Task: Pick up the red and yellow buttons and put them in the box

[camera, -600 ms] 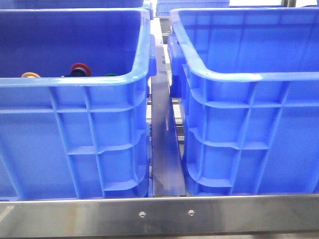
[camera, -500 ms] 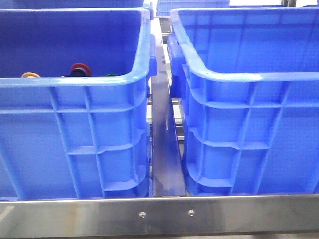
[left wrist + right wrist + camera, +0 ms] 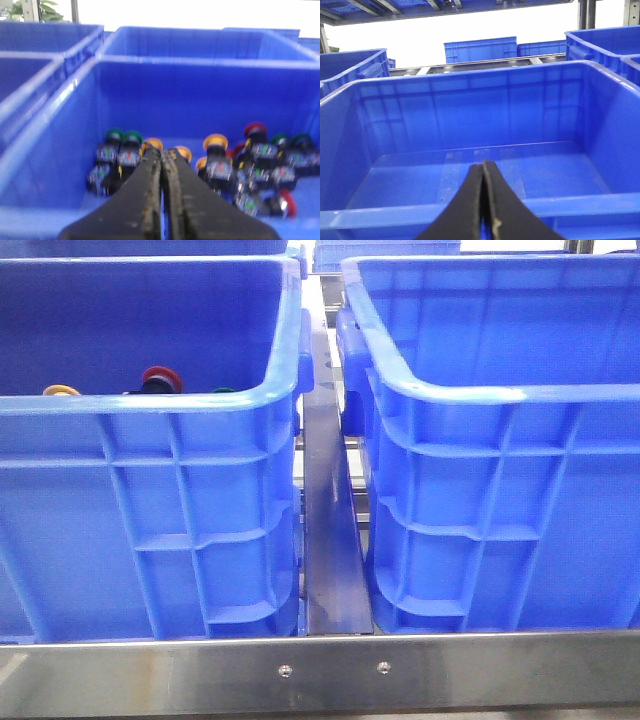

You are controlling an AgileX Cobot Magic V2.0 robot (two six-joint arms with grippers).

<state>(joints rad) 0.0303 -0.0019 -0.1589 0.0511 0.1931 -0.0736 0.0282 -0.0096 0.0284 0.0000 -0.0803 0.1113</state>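
A pile of push buttons lies in the left blue crate (image 3: 150, 405). In the front view a red button (image 3: 160, 376) and a yellow button (image 3: 61, 391) peek over its near rim. The left wrist view shows red buttons (image 3: 255, 129) and yellow buttons (image 3: 215, 142) lying among green-topped ones (image 3: 115, 134). My left gripper (image 3: 162, 152) is shut and holds nothing, hanging above the near side of that crate. The box (image 3: 500, 395) on the right is empty (image 3: 470, 110). My right gripper (image 3: 483, 165) is shut over its near rim. Neither gripper shows in the front view.
A steel rail (image 3: 330, 540) runs between the two crates, and a steel bar (image 3: 330, 670) crosses in front of them. More blue crates (image 3: 480, 49) stand behind and to the sides. The crate walls are tall and their rims thick.
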